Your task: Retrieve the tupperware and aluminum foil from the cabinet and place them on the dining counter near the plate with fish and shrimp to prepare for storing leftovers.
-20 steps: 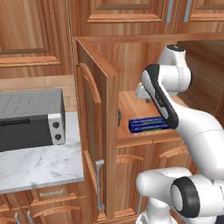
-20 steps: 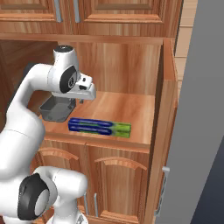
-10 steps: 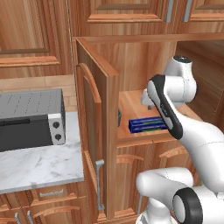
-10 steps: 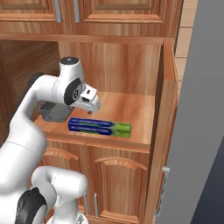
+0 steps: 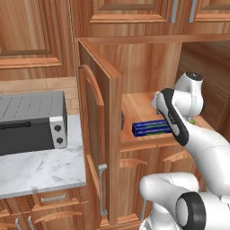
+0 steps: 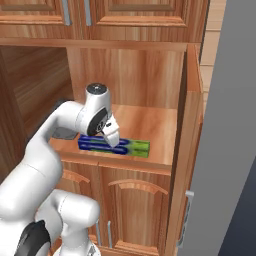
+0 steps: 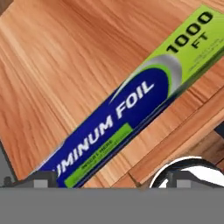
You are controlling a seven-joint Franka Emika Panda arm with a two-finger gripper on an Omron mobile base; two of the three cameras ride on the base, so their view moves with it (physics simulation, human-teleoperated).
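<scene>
The white arm's two-finger end effector hangs just above the near end of the long slim dark blue aluminum foil box with pale lettering and a green end. Its two dark finger tips stand wide apart at either side of the box, spread and not touching it, with nothing pinched between them. In the hand view the box lies flat and slantwise on the warm brown wooden shelf, close to the shelf's front edge.

From the right base view, the aluminum foil box rests along the front of the shelf inside the warm brown wooden cabinet with an arched-panel door, and the hand covers part of the box's middle; the green end points right. A bit of a dark grey shape shows on the shelf behind the arm's elbow, too hidden to tell what it is.

In the left base view, the cabinet door stands swung open towards the camera, with its slim grey metal bar handle low on its edge. The blue box sits on the shelf just past it, partly behind the arm. To the left, well apart from the cabinet opening, a silver toaster oven with a dark glass front stands on a white and grey veined marble countertop. Behind everything run more brown wooden wall cabinets.
</scene>
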